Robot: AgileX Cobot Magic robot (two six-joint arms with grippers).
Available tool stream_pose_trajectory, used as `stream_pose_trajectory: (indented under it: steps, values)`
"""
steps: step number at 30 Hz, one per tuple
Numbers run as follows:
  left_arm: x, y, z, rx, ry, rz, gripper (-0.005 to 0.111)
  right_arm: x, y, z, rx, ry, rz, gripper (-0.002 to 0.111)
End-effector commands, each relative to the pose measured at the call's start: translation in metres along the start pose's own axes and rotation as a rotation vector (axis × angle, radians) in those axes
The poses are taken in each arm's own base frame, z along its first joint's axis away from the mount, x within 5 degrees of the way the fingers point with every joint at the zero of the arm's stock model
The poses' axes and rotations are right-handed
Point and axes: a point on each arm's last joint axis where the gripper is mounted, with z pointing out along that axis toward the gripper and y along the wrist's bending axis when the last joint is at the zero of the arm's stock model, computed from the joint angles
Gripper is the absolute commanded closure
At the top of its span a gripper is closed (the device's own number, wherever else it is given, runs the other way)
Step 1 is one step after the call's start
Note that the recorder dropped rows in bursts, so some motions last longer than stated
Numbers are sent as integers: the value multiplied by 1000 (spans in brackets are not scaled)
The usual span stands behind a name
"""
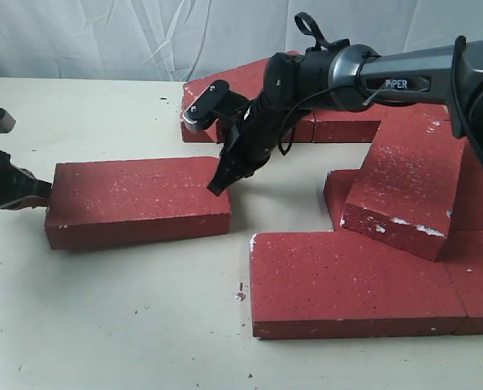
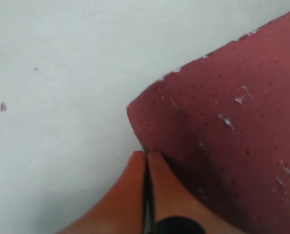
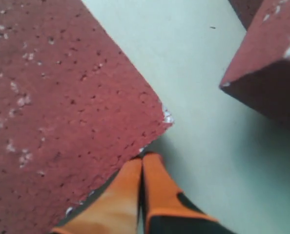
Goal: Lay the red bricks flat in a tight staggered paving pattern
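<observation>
One red brick (image 1: 136, 201) is lying flat at nine o'clock on the table (image 1: 103, 325), apart from the other red bricks (image 1: 355, 280) grouping at three o'clock. The left claw (image 2: 146, 155), pressed together, is touching its nine o'clock end; the right claw (image 3: 142, 157), pressed together, is pointing at its two o'clock corner.

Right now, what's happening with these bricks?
Both arms are at one loose brick lying flat on the table. The left tool, shut, sits at its left end; the right tool, shut, is at its far right corner. Neither grips it. A tilted brick leans on the laid bricks, not yet flat.
</observation>
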Motion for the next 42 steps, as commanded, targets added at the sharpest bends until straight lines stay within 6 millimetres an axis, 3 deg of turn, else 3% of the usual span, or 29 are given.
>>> stream_pose_trajectory:
  steps: [1, 6, 12, 15, 18, 21, 24, 28, 30, 35, 42]
  values:
    - [-2, -12, 11, 109, -24, 23, 107, 3, -5, -1, 56, 24, 12, 107]
    - [-5, -13, 26, 24, -22, 27, 107, 7, -19, -11, 212, 99, 49, 107]
    - [-16, -9, 24, -22, -110, 46, 107, 19, -27, -30, 326, 269, 27, 107]
    - [-15, -10, 10, -18, -76, 117, 107, 25, -33, -50, 341, 337, 105, 107]
    - [-15, -11, -18, -13, -25, 123, 107, 32, -29, -73, 268, 324, 164, 107]
    - [-13, -15, -43, -12, 15, 103, 107, 40, -14, -88, 123, 194, 103, 107]
    - [-16, -24, -56, 23, -1, 105, 107, 45, 11, -99, -65, 31, -41, 107]
    - [-24, -28, -55, -4, -30, 120, 107, 39, 26, -96, -179, -139, -181, 107]
    - [-30, -28, -54, -46, -29, 114, 107, 37, 29, -90, -227, -176, -123, 109]
    - [-17, -37, -51, -78, 253, 164, 107, 36, 38, -76, -401, -114, -162, 109]
    - [-8, -38, -30, -54, 325, 185, 107, 36, 34, -46, -485, -76, -139, 109]
